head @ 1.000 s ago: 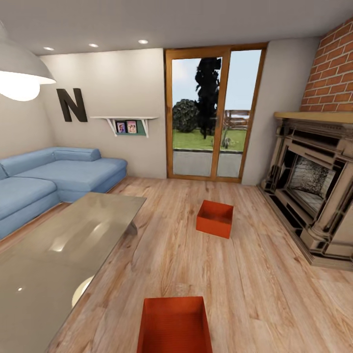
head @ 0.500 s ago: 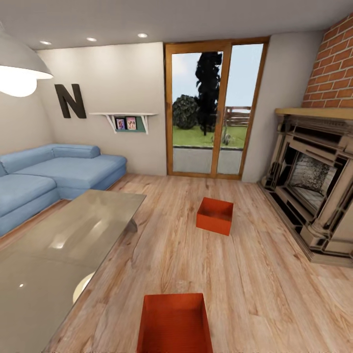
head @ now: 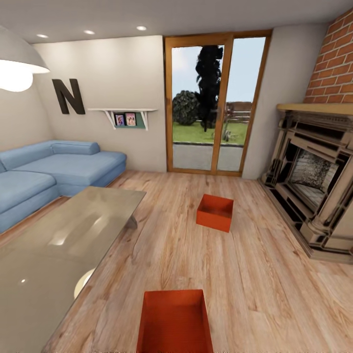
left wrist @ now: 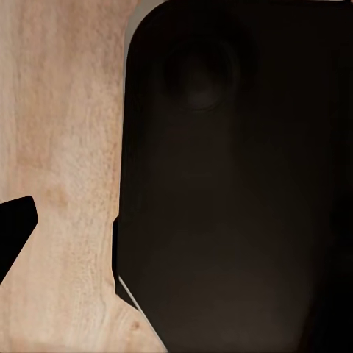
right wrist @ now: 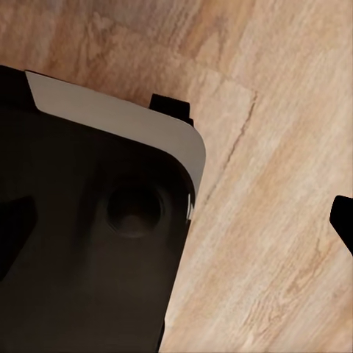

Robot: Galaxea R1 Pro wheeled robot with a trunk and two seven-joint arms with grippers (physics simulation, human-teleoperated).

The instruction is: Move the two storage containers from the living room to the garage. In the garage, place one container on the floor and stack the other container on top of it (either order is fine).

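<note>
Two red-orange storage containers stand open-topped on the light wood-plank floor of the living room. The near container (head: pixel 175 321) lies just ahead of me at the bottom of the head view. The far container (head: pixel 215 212) sits mid-room, in front of the glass garden doors (head: pixel 215 103). In the left wrist view my left gripper (left wrist: pixel 176 235) shows one dark fingertip (left wrist: pixel 15 232) far out at the picture's edge. My right gripper (right wrist: pixel 184 228) has a fingertip (right wrist: pixel 344 220) wide at the other edge. Both hang over plank floor beside my black base, with nothing between the fingers.
A glass coffee table (head: pixel 59 255) fills the near left, and a blue sofa (head: pixel 54 169) sits behind it. The brick fireplace (head: pixel 314 181) lines the right wall. A lamp (head: pixel 17 63) hangs at the upper left. Open plank floor runs between table and fireplace.
The whole head view has shifted a little, so the camera has moved slightly forward and down. The containers and furniture have not moved.
</note>
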